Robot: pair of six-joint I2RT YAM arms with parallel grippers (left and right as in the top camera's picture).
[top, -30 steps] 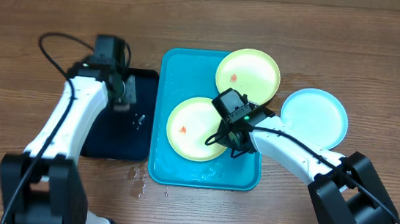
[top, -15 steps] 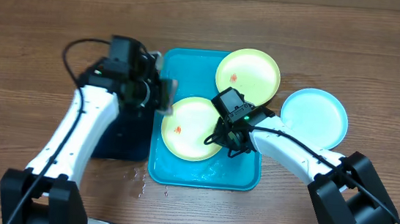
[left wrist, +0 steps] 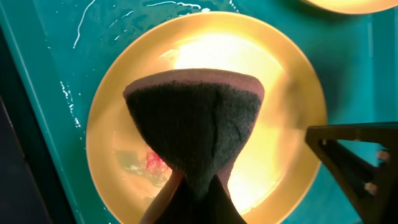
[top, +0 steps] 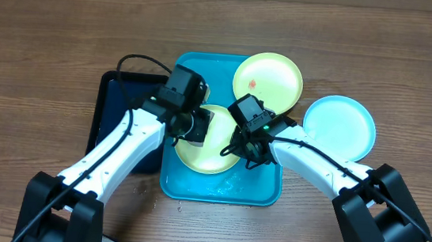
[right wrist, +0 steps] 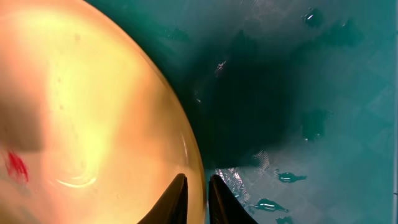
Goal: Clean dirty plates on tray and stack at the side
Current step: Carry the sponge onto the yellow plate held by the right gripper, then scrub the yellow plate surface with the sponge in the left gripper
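Wooden table [top: 33,40] beneath everything. In the middle of it, the bright turquoise tray [top: 193,189], wet and glistening, long sides running away from the robot. Just beside its left rim, a narrower black tray [top: 110,103], partly covered from above by the left arm [top: 118,147].

Then three plates. Blue plate [top: 339,126] flat on the bare wood to the right of the tray, outside the rim, no stain visible. Upper yellow plate [top: 268,80] at the tray's far right corner, overhanging the rim, marked with a small red smear [top: 252,84]. Lower yellow plate [top: 212,156] flat in the tray's middle, partly hidden from above by both claws.

Left claw [top: 200,125] over the left half of that lower plate, clamped tight on a dark green sponge [left wrist: 196,118]. Sponge pinched at the waist into an hourglass shape, broad scouring end fanned out above the plate's centre. Touching the plate or just above it: impossible to tell.

Right claw [right wrist: 198,200] at the same plate's right edge, fingers only a narrow gap apart, one over the yellow surface, the other over the turquoise floor, rim between them. Gripping or merely straddling: cannot tell.

Smallest of all: a red mark [left wrist: 152,160] on the lower plate beside the sponge, and scattered water drops [right wrist: 289,177] on the tray floor.
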